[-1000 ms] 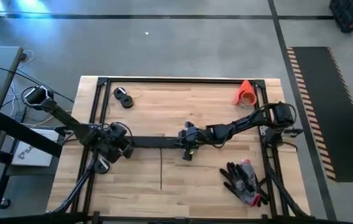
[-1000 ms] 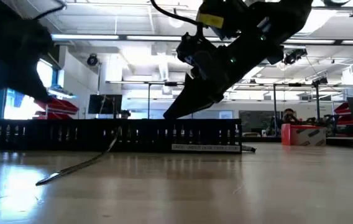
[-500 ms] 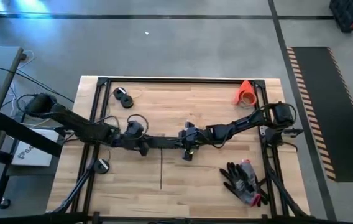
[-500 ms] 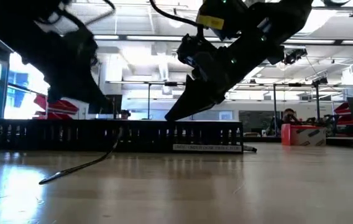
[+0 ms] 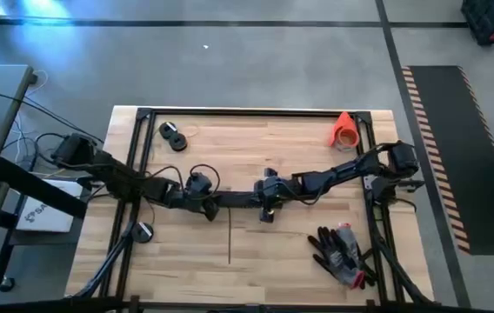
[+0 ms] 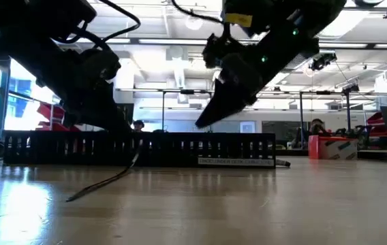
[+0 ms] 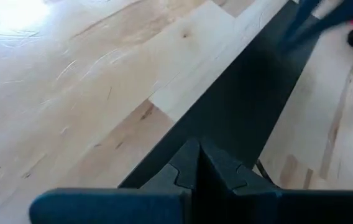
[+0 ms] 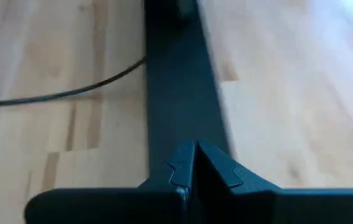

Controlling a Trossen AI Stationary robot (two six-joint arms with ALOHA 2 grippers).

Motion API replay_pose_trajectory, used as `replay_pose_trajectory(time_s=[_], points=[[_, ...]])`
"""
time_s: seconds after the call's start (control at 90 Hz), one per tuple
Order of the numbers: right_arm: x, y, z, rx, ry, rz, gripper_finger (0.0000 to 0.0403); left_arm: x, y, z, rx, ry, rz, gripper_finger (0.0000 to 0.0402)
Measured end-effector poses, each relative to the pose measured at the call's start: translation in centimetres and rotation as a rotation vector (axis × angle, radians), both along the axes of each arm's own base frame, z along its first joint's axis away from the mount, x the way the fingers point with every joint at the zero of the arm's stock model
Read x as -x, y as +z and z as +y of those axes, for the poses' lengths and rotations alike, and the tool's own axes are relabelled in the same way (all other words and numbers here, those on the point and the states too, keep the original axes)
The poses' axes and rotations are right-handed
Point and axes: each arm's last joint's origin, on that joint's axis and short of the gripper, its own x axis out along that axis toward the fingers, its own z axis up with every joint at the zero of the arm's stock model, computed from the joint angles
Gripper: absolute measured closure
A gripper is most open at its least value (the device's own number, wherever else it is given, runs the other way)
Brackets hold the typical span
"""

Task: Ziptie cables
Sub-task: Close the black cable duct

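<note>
Meeting over the middle of the surface [image 5: 317, 261], both arms reach inward from opposite sides along one long black bar [image 5: 238, 199]. The left gripper [image 5: 210, 209] sits at the bar's left part, and the left wrist view shows its two fingers [image 7: 189, 168] pressed together, tip against tip, directly above the bar's dark top face. The right gripper [image 5: 267, 209] sits just to the right of it on the same bar; the right wrist view shows its fingers [image 8: 186, 165] likewise closed against each other over the bar, with nothing visible between them. In the low view the right gripper [image 6: 210, 117] slants down toward the slotted side of the bar [image 6: 180, 150], its tip near the top edge, while the left gripper [image 6: 122, 122] comes down at the bar's left half.

One thin cable [image 5: 229, 239] runs from the bar's slotted side, between the two grippers, straight toward the front of the surface. The low view shows it [image 6: 105, 182] leaving the bar and lying along the wood, tip resting on the surface. The right wrist view shows it [image 8: 58, 93] as a dark line crossing the wood beside the bar.

Farther out lie black gloves with red [image 5: 341, 252] at front right, an orange cone [image 5: 343, 130] at rear right, a black round part [image 5: 173, 136] at rear left, and another [image 5: 143, 231] at left.
</note>
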Motion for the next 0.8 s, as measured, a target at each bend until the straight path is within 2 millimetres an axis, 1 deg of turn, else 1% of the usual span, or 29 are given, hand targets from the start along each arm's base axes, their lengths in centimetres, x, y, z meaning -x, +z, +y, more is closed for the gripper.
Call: replay_pose_trajectory(time_s=[0.033,0.078,0.178,0.3,0.367,0.444,0.511,0.589,0.744,0.8], points=[[0.2,0.4,0.0,0.005,-0.009,0.005,0.0403,0.0,0.0,0.0,0.002,-0.005,-0.003,0.0402],[0.5,0.3,-0.1,0.005,-0.017,0.037,0.0403,-0.1,0.0,0.1,0.001,-0.011,-0.005,0.0402],[0.9,-0.9,-0.1,-0.007,-0.033,0.132,0.0403,-0.2,0.1,0.3,-0.002,0.001,-0.020,0.0402],[1.2,-1.6,-0.1,-0.022,-0.070,0.205,0.0403,-0.6,0.4,0.5,-0.022,-0.020,-0.057,0.0402],[1.6,-1.8,0.0,-0.004,-0.075,0.248,0.0403,-0.9,1.0,0.4,-0.031,-0.040,-0.083,0.0402],[2.3,-1.5,0.0,0.022,-0.085,0.296,0.0403,-0.8,2.0,0.4,-0.038,-0.058,-0.083,0.0402],[2.9,-1.1,-0.2,0.046,-0.093,0.333,0.0403,-1.0,3.5,0.4,-0.037,-0.061,-0.108,0.0402],[3.7,-0.6,-0.5,0.088,-0.119,0.368,0.0403,-0.3,4.6,0.5,-0.047,-0.057,-0.084,0.0402],[5.2,0.5,-1.4,0.151,-0.149,0.440,0.0403,2.0,5.7,0.8,-0.039,-0.007,-0.010,0.0402],[5.6,0.9,-1.6,0.160,-0.162,0.453,0.0403,2.7,5.5,0.9,-0.027,0.007,0.018,0.0402]])
